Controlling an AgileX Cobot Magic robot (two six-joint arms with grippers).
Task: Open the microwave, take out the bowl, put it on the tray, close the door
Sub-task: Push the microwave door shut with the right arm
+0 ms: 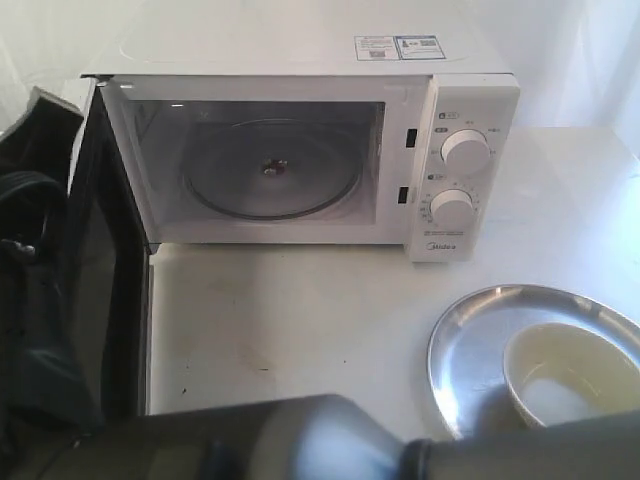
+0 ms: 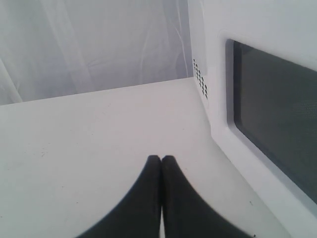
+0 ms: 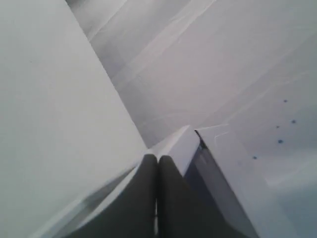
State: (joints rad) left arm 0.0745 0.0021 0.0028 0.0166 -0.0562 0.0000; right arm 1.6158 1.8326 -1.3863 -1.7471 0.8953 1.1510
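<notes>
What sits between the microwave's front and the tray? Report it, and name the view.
Only bare white table lies between the microwave and the tray, which holds the bowl. The exterior view shows this.

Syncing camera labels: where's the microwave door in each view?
Exterior: door swung open at the picture's left, hinged to the microwave.
Left wrist: its white face and dark window, just beyond the shut left hand.
Right wrist: cannot tell; only white edges past the shut right hand.
Shared landmark: the microwave; its vented side wall adjoins the door in left wrist.
</notes>
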